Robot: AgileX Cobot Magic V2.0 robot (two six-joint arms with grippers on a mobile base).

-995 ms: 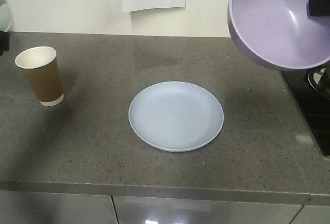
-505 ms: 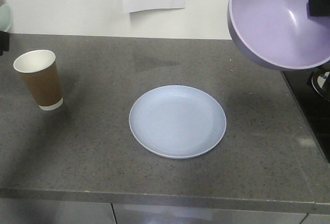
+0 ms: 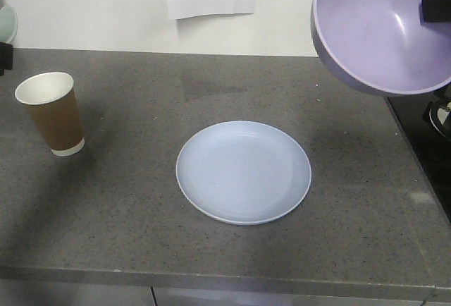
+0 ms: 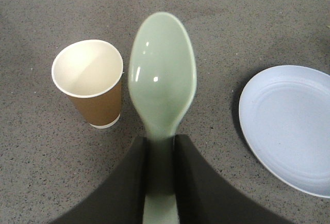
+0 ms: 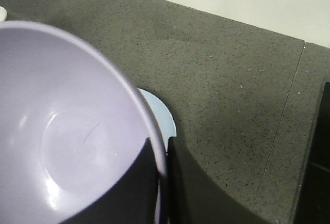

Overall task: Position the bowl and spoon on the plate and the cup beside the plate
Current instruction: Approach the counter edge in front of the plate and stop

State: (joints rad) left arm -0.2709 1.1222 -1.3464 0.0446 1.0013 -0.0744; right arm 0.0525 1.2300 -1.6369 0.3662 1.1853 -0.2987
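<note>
The right end effector [image 5: 164, 149] is pressed together on the rim of the bowl [image 3: 380, 27], one finger inside the wall and one outside. The bowl hangs in the air tilted, with its opening turned toward the front camera. The plate [image 3: 243, 172] lies flat on the desk [image 3: 141, 207], below this end effector and to its left. In the right wrist view only a thin crescent of it shows past the bowl's rim, so the coming move looks like a short travel leftward and down, levelling the bowl on the way.

The left end effector [image 4: 161, 149] pinches the spoon [image 4: 162, 74] by its handle. The spoon's long axis runs straight out ahead of the fingers, scoop foremost and hollow side up. The cup [image 3: 49, 112] stands upright below it and slightly to its left. The plate sits well off to its right, farther away than it is from the right end effector, so the right arm appears the nearer one.

The bowl hides most of the plate from the right wrist camera and covers the fingertip on its far side. The tail of the spoon handle is cut off by the frame. In the front view the left end effector and spoon are only slivers at the edge.
</note>
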